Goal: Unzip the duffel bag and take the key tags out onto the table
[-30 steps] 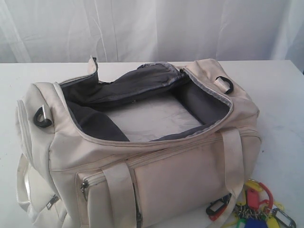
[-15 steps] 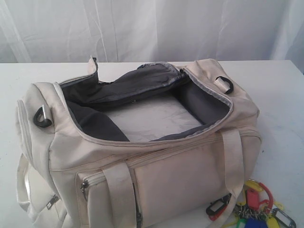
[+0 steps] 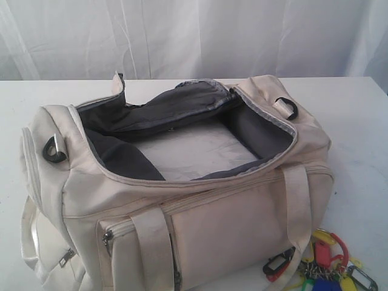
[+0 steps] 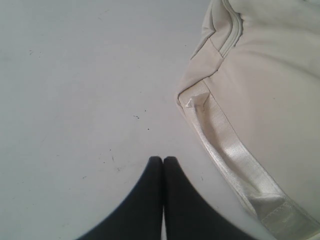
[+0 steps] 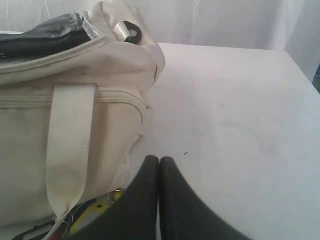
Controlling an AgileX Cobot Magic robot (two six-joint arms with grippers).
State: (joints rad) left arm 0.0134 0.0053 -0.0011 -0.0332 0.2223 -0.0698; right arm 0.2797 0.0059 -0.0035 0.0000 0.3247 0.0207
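The cream duffel bag (image 3: 182, 182) lies on the white table (image 3: 357, 127) with its top zip open, showing grey lining and a pale bare floor. The key tags (image 3: 324, 267), yellow, blue, black and red, lie on the table at the bag's near right corner. Neither arm shows in the exterior view. My left gripper (image 4: 163, 160) is shut and empty over bare table, beside the bag (image 4: 260, 75) and its pale strap (image 4: 230, 150). My right gripper (image 5: 159, 160) is shut and empty, close to the bag's end (image 5: 75, 125), with a yellow tag (image 5: 92, 212) just beside its fingers.
A black D-ring (image 3: 286, 108) sits on the bag's right end and another (image 3: 54, 150) on its left end. White curtain (image 3: 194, 36) hangs behind the table. The table's far edge (image 5: 235, 48) runs beyond the bag.
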